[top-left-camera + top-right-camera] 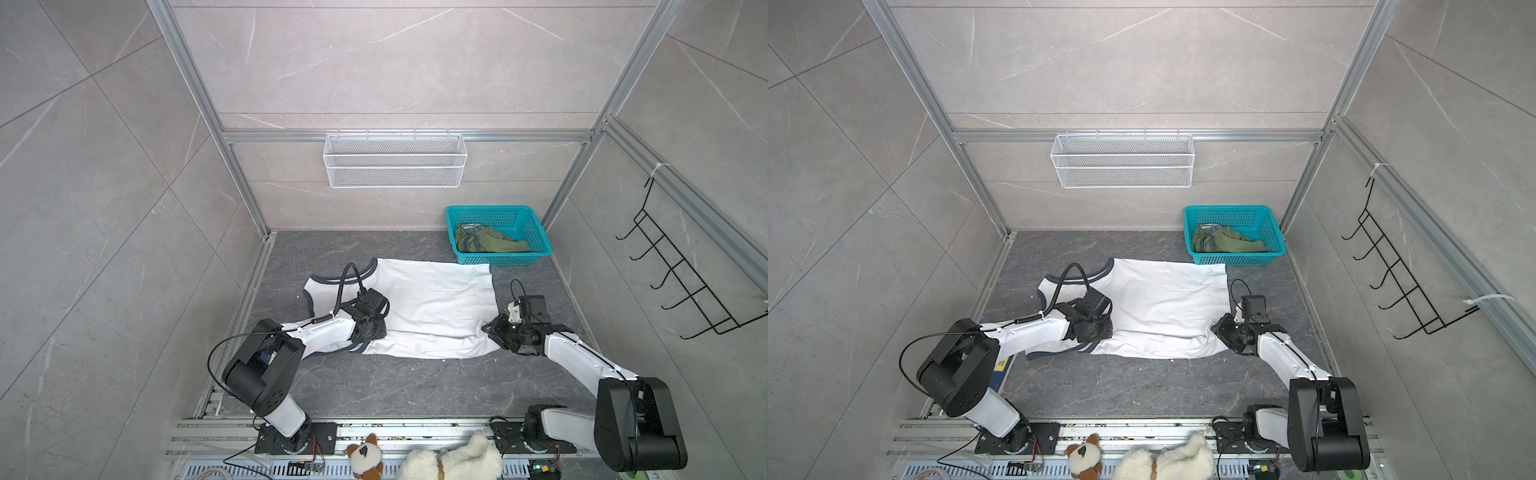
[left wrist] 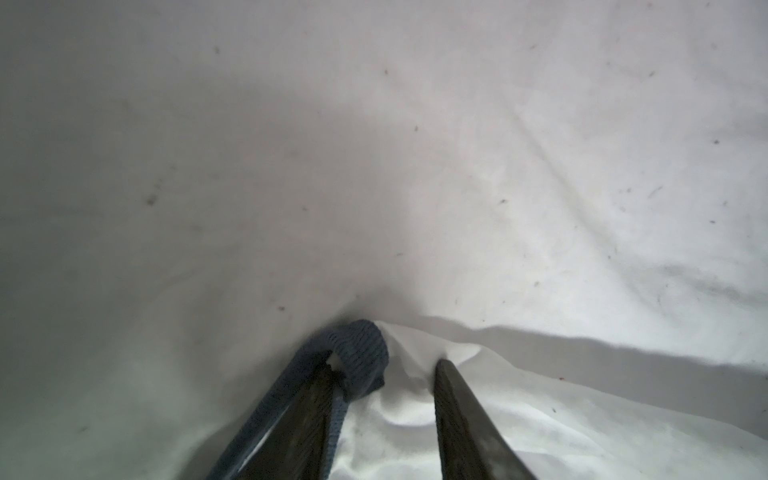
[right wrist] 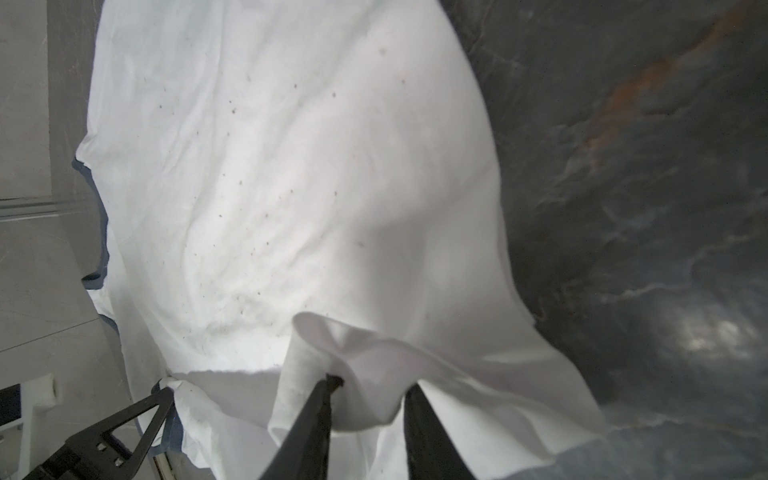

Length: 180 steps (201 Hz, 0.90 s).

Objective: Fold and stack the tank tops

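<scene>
Dark tabletop (image 1: 374, 386), white tank top (image 1: 432, 299) spread out; left hand (image 2: 401, 370) part-open at its navy-trimmed edge, right hand (image 3: 372, 384) astride hem fold, grip unclear; olive tank top (image 1: 486, 243) in basket (image 1: 490, 209).

The left arm (image 1: 320, 332) reaches forward and inward from its base with the elbow raised. The left wrist (image 1: 368, 318) is bent so the left claw (image 2: 385, 365) points down, and its fingers (image 2: 309, 419) stand part-way apart. The right arm (image 1: 582, 357) stretches forward toward the middle. The right wrist (image 1: 525, 332) is low, and the right claw (image 1: 487, 328) points mostly down, tilted toward the left arm, its fingers likewise part-way apart. Whether either claw grips cannot be told.
</scene>
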### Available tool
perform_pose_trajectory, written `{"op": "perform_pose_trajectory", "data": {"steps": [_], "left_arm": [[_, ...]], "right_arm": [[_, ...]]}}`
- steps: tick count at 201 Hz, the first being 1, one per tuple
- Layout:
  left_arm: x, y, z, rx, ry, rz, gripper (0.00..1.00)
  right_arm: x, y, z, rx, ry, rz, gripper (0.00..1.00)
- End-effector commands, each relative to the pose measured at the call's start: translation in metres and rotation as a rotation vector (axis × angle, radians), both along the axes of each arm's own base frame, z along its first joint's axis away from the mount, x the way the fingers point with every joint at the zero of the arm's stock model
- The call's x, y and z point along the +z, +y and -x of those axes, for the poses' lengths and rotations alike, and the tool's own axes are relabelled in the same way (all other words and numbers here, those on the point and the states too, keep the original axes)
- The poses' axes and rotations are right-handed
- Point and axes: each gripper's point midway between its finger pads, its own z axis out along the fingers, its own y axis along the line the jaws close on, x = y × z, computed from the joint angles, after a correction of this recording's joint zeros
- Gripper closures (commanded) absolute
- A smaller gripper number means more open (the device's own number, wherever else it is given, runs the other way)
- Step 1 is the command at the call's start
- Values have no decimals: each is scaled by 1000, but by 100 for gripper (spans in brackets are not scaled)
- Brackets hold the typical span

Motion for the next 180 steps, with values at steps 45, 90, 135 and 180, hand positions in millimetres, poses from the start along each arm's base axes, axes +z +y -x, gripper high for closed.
{"op": "perform_pose_trajectory", "data": {"steps": [45, 90, 135, 180], "left_arm": [[11, -9, -13, -19, -37, 21, 64], [15, -8, -15, -26, -47, 15, 72], [11, -6, -15, -24, -45, -6, 80], [6, 7, -14, 0, -58, -60, 87]], "right_arm": [[10, -5, -6, -8, -29, 48, 89], [21, -17, 6, -29, -45, 115, 96], [18, -17, 11, -22, -32, 118, 100], [24, -21, 17, -38, -37, 135, 100]]}}
